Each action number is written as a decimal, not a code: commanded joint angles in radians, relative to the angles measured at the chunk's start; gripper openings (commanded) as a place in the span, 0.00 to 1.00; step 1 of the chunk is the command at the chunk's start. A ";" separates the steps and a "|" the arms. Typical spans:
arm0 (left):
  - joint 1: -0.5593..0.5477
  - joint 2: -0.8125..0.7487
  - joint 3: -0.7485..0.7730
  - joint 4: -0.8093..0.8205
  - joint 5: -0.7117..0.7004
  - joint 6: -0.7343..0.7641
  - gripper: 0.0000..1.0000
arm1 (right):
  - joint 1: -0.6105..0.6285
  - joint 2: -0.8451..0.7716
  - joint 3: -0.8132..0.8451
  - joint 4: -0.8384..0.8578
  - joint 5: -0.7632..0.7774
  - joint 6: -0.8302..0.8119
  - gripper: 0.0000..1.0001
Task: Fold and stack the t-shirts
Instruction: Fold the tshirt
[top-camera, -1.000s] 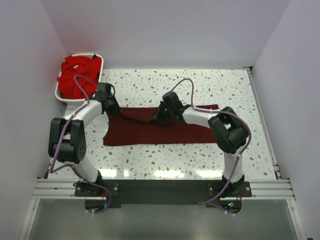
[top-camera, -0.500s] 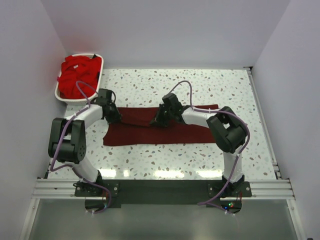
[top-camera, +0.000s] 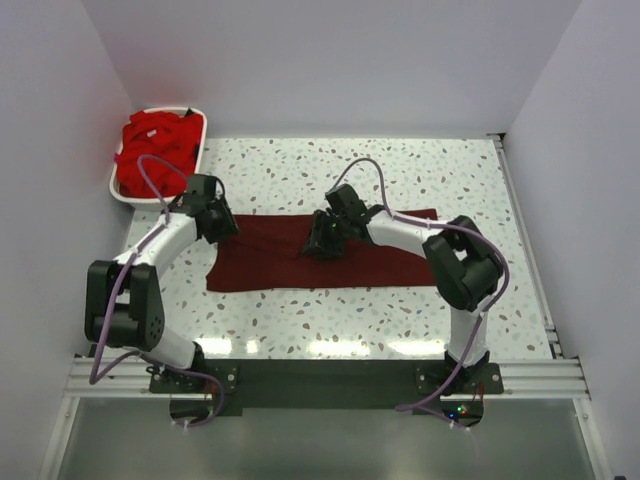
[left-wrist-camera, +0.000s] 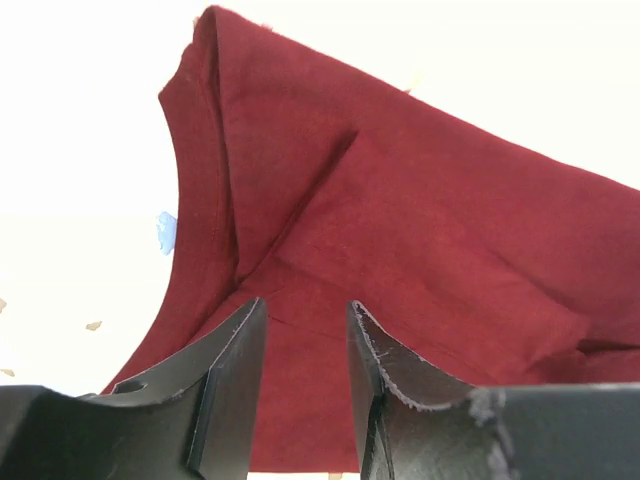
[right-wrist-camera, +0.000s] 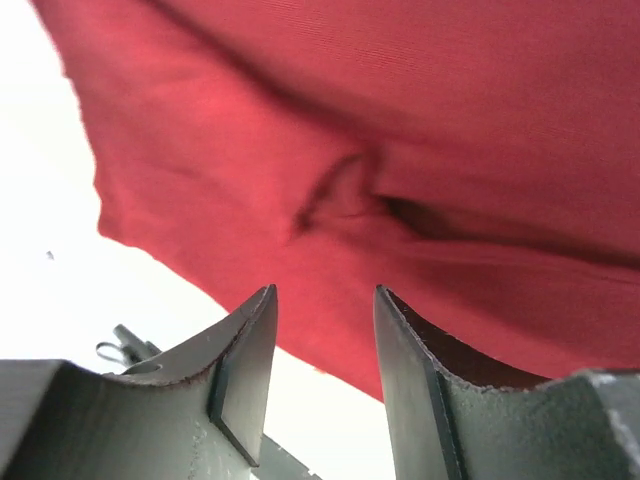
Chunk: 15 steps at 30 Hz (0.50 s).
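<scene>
A dark maroon t-shirt lies folded into a long band across the middle of the table. My left gripper hovers over its left end, open, with bare cloth showing between the fingers and nothing held. Over the band's middle my right gripper is also open and empty, above a small pucker in the cloth. Several bright red t-shirts are heaped in the white basket at the back left.
The speckled table is bounded by white walls at the back and both sides. A metal rail runs along the near edge by the arm bases. The basket stands just behind the left arm's elbow.
Both grippers have opened and let go of the maroon cloth. The folded flap now lies flat on the band. The left arm's elbow has swung outward to the left.
</scene>
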 joint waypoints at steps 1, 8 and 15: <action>0.000 -0.083 0.038 -0.002 -0.023 0.036 0.43 | 0.001 -0.083 0.074 0.022 -0.080 -0.062 0.47; -0.044 0.037 0.081 0.110 0.067 0.019 0.27 | 0.002 0.047 0.138 0.269 -0.192 0.021 0.40; -0.044 0.240 0.092 0.147 0.022 -0.021 0.18 | -0.016 0.185 0.120 0.315 -0.141 0.024 0.37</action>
